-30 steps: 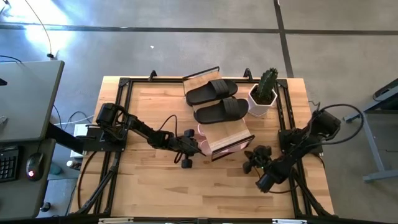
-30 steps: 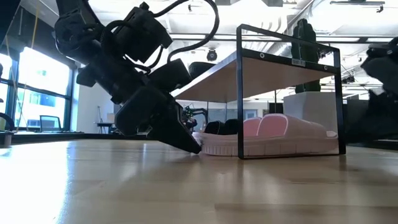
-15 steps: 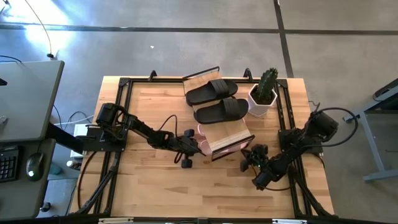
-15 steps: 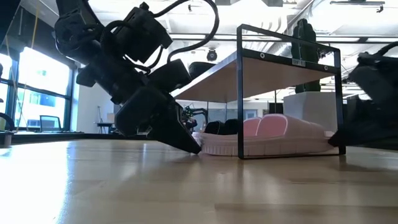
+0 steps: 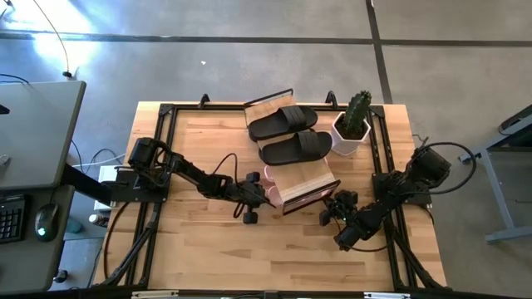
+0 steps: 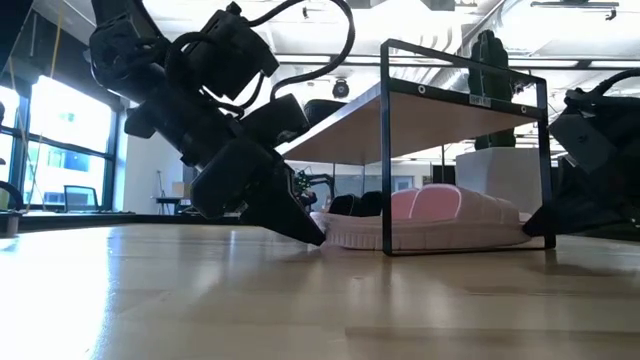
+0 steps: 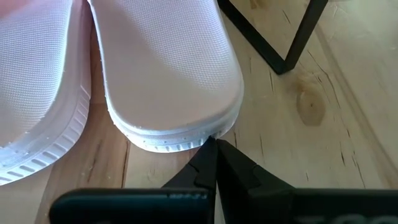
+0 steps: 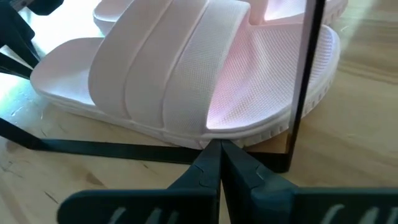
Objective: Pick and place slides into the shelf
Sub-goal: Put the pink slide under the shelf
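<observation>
I am keeping my left gripper [image 7: 214,149] low on the table with its fingertips pressed together, holding nothing, tips touching the heel rim of a pale pink slide [image 7: 168,74]. My right gripper [image 8: 217,152] is sitting at the shelf's opposite side, fingers likewise closed and empty, tips right at the edge of the same pink slide, just beside the black frame bar. Both pink slides are lying under the shelf [image 5: 291,178] on its lower tier. Farther back, two black slides [image 5: 287,134] are resting on the top slats, beside a potted cactus [image 5: 353,123]. I am reading no writing anywhere.
</observation>
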Controlling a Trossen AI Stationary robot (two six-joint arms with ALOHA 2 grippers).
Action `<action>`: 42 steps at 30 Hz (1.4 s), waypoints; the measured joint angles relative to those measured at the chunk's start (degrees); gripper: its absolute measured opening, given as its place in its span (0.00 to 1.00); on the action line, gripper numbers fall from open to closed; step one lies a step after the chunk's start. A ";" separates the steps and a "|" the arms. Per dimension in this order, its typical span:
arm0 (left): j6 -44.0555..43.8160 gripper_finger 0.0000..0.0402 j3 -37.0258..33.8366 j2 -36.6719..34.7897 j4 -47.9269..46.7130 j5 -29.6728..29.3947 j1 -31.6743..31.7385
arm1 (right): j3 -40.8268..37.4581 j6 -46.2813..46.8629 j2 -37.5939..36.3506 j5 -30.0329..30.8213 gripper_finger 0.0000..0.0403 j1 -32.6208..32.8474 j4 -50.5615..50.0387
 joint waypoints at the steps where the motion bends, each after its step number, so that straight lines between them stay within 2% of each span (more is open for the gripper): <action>1: -0.02 0.00 0.02 0.00 -0.04 -0.01 0.00 | 0.00 -0.11 0.00 0.10 0.00 0.02 0.05; 5: -0.02 0.00 0.08 0.00 -0.08 -0.04 0.00 | 0.06 0.84 -0.20 -0.09 0.00 1.62 -0.47; 10: -0.02 0.00 0.13 0.00 0.05 -0.17 0.02 | 0.20 8.08 -0.20 -2.19 0.00 5.01 -4.64; 16: -0.02 0.00 0.13 0.00 0.04 -0.15 0.02 | 4.46 18.56 -0.20 -4.05 0.00 7.48 -22.88; 18: -0.04 0.00 0.13 0.00 0.05 -0.14 0.02 | 5.10 19.38 -0.20 -4.77 0.00 7.36 -25.78; 28: -0.04 0.00 0.13 0.00 0.37 0.03 0.01 | 5.11 17.39 -0.20 -4.20 0.00 4.83 -25.58; 42: -0.06 0.00 0.13 0.00 2.67 1.33 0.02 | 5.11 16.76 -0.20 -4.16 0.00 4.74 -24.86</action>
